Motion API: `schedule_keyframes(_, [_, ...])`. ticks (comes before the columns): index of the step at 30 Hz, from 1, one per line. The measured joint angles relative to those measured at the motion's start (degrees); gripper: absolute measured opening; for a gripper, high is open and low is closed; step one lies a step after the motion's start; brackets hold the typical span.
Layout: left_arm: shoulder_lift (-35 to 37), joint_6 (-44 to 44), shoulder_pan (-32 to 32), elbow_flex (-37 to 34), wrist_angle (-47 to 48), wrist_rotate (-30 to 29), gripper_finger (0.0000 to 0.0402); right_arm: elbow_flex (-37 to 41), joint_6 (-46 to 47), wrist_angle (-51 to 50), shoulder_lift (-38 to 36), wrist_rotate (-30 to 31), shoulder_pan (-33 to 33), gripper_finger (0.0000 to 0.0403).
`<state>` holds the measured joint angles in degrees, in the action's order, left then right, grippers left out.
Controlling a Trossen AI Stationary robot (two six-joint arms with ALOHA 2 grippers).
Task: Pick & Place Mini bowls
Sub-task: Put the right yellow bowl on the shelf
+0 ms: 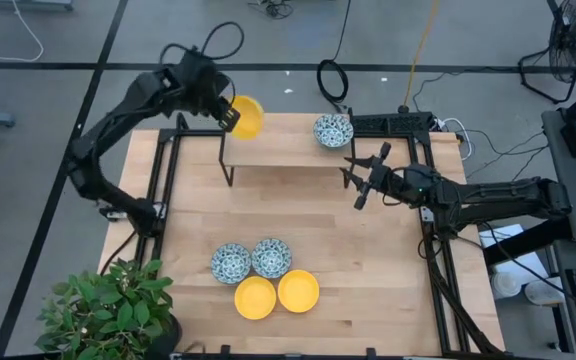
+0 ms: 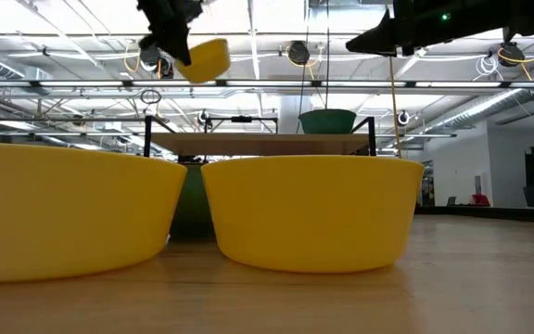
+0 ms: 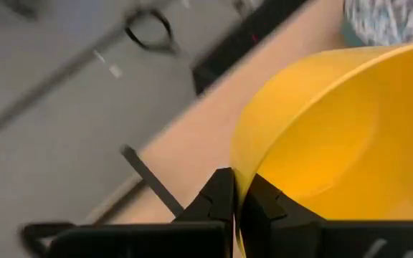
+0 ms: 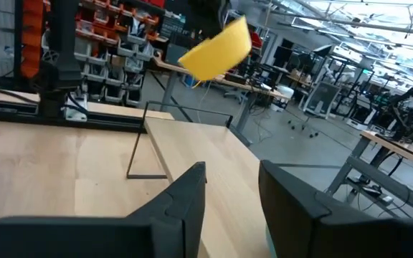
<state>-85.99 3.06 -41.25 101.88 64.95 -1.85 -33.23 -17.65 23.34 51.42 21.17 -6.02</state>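
My left gripper (image 1: 231, 117) is shut on a plain yellow mini bowl (image 1: 247, 117), high over the left end of a raised wooden shelf (image 1: 278, 148); the low view shows this bowl (image 2: 203, 57) tilted in the air. A patterned bowl (image 1: 333, 130) stands on the shelf's right part. Two patterned bowls (image 1: 230, 262) (image 1: 271, 257) and two yellow bowls (image 1: 255, 298) (image 1: 298, 290) sit bunched on the table near its near edge. My right gripper (image 1: 364, 181) is open and empty, hovering in front of the shelf's right end. My left gripper pinches the yellow bowl's rim (image 3: 239, 166) with one finger (image 3: 217, 197) outside the wall and the other (image 3: 267, 204) inside the hollow. It comes at the rim from the table's left side. The bowl is lifted clear and hangs tilted in the air.
The shelf stands on thin black legs (image 1: 227, 160) along the table's far part. Black frame rails (image 1: 164, 190) run down both table sides. A potted plant (image 1: 108, 310) sits at the near left corner. Bare wood (image 1: 298, 210) lies between the shelf and the bowl cluster.
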Motion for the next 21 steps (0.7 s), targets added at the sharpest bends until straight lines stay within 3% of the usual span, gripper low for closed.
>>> schedule_keyframes(3, [-3.0,0.0,-2.4,0.1,2.0,5.9,0.0005,0.0,0.3,0.1,0.0,0.0,0.0,0.0116])
schedule_keyframes(6, [-6.3,-0.1,-3.4,0.1,4.2,7.1,0.0005,0.0,0.4,0.0,0.0,0.0,0.0,0.0116])
schedule_keyframes(13, [-12.7,-0.1,-5.4,0.1,5.2,5.3,0.0009,0.0,0.5,0.0,0.0,0.0,0.0,0.0116])
schedule_keyframes(21, [-15.3,1.9,-7.4,0.1,4.9,2.8,0.0013,0.0,0.5,-0.1,0.0,0.0,0.0,0.0116])
